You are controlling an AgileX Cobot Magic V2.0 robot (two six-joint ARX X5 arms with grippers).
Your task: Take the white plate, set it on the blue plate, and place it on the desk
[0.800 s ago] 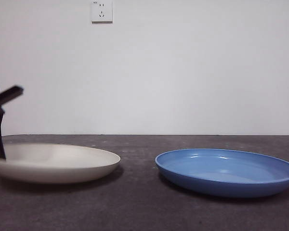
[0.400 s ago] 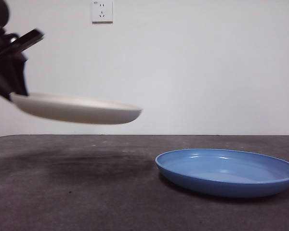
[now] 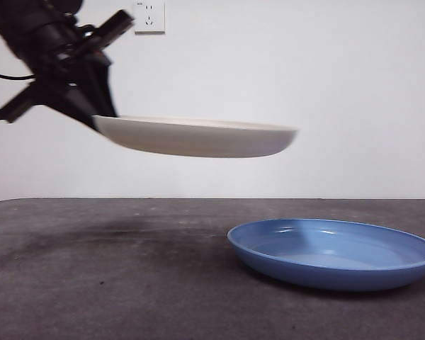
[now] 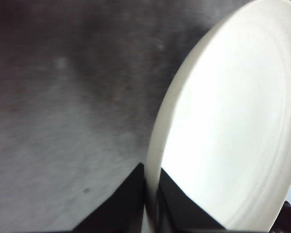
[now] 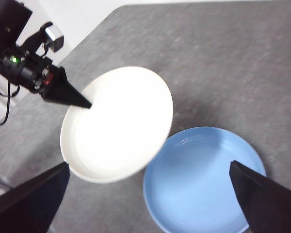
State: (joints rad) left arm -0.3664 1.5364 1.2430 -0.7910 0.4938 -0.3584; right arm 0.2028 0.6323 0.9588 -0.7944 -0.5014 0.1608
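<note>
- We see the left gripper [image 3: 99,117] at the upper left of the front view, its two black jaws closed on the left rim of the white plate [image 3: 198,138].
- In the left wrist view we see those jaws pinching the plate's edge, one jaw on the inner face and one on the outer, at the gripper's tip [image 4: 150,194].
- We see the white plate [image 4: 233,126] held in the air, clear of the desk [image 3: 127,283], roughly level with its right edge a touch lower than the gripped side.
- From the front we place the plate's right edge above the left part of the blue plate [image 3: 333,253]; the two plates do not touch.
- In the right wrist view the white plate [image 5: 117,124] overlaps a small part of the blue plate's rim [image 5: 203,182] as seen from above, and the left gripper [image 5: 85,103] reaches in at the plate's edge.
- We see the blue plate sitting flat on the desk at the right, with nothing in it.
- We see the right gripper [image 5: 150,194] high above the two plates, jaws spread wide apart and holding nothing.
- A wall socket [image 3: 149,16] shows on the white wall behind.
</note>
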